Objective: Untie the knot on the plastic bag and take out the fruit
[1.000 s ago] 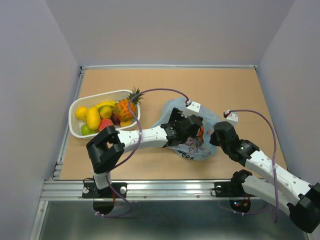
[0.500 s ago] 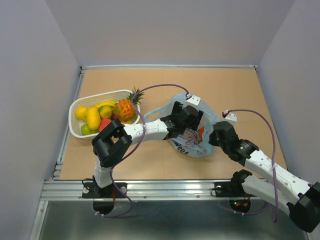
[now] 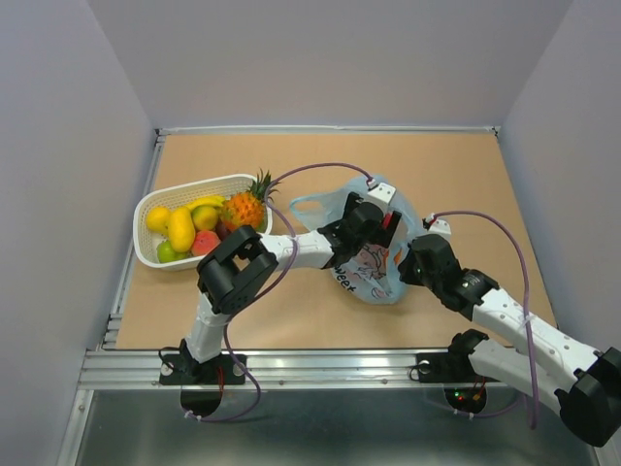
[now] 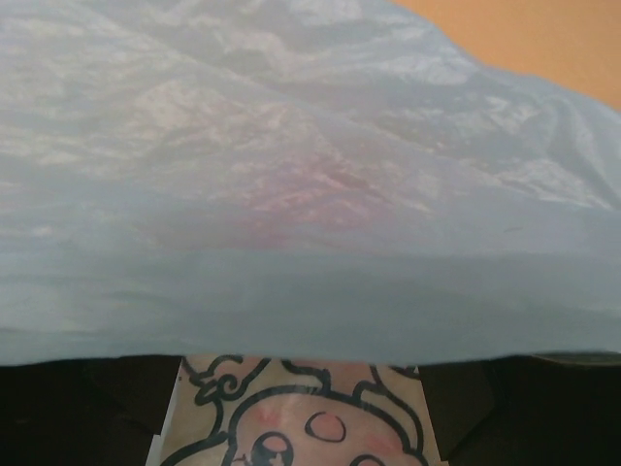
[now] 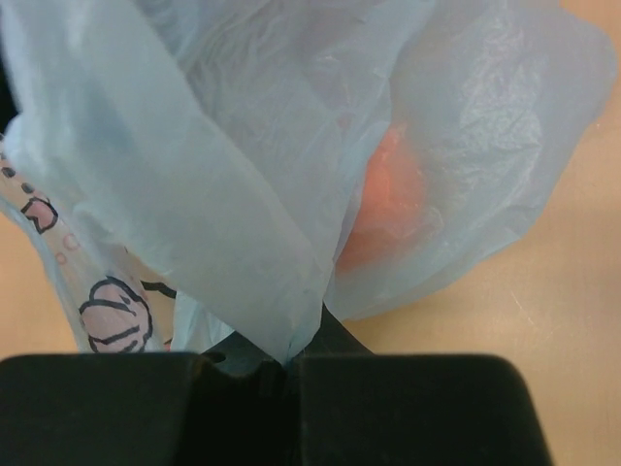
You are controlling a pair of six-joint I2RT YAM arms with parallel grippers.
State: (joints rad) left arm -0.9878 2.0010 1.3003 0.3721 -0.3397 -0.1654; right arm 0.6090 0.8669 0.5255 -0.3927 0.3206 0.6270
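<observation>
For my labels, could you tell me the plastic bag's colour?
The plastic bag is translucent light blue, with pink-and-black cartoon print; right wrist view.

Overhead rear view; wrist cameras tight on shared plastic bag (image 3: 372, 280)

A tan counter (image 3: 466, 175) sits boxed in by plain pale-grey walls (image 3: 330, 58) (left, back and right). A silver metal rail (image 3: 320, 364) runs along its near edge, under soft, even light.
</observation>
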